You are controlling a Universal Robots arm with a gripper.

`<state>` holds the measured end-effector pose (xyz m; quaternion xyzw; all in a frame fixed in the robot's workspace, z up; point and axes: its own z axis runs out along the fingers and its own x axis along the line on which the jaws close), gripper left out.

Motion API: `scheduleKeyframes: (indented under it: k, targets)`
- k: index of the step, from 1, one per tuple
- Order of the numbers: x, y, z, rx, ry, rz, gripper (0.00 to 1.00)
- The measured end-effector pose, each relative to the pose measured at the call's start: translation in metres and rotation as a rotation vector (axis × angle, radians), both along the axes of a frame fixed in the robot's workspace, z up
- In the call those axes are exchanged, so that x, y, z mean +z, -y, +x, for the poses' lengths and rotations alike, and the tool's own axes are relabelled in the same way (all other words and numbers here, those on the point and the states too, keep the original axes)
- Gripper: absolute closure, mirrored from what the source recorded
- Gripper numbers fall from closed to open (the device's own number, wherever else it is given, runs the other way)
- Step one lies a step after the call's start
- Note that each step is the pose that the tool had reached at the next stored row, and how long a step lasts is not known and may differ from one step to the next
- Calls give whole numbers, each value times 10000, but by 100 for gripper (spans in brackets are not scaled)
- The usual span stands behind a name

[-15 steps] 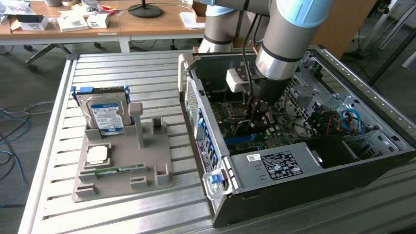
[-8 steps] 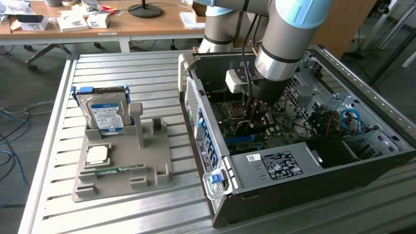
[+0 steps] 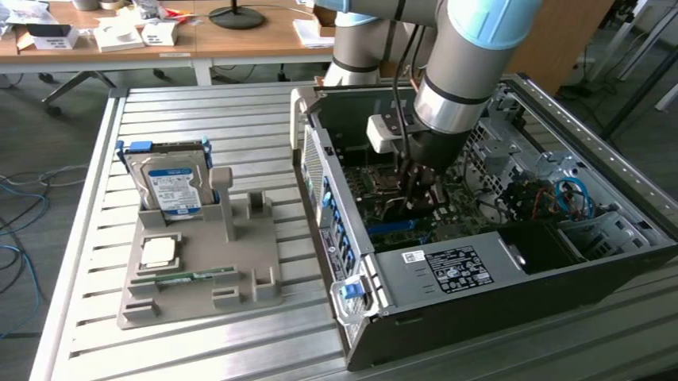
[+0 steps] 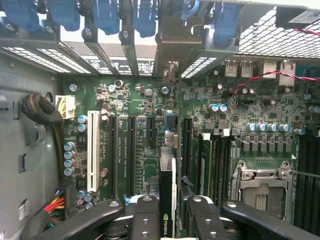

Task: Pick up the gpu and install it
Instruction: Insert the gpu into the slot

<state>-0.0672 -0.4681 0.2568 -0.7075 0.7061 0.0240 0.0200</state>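
The gpu [image 4: 167, 175] shows black with a small green logo, flanked by the black pincer [image 4: 169, 220], against a green motherboard [image 4: 150, 145] with one white slot [image 4: 93, 152] and blue latches [image 4: 107, 15]. The grey arm [image 3: 466, 79] has pale blue caps above the dark grey case [image 3: 424, 317]. A hard drive [image 3: 175, 186] with a blue-and-white label and a grey holder [image 3: 202, 278] are on the ribbed silver surface [image 3: 190, 111].

Held end of the gpu [image 4: 167, 190], within the gripper [image 4: 170, 222], cut off by the wrist view's edge.
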Motion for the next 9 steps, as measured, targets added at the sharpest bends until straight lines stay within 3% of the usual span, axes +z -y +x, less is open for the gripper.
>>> scheduleKeyframes:
  k: [9]
  targets:
    - [-15,0,-3,0,1,0,74]
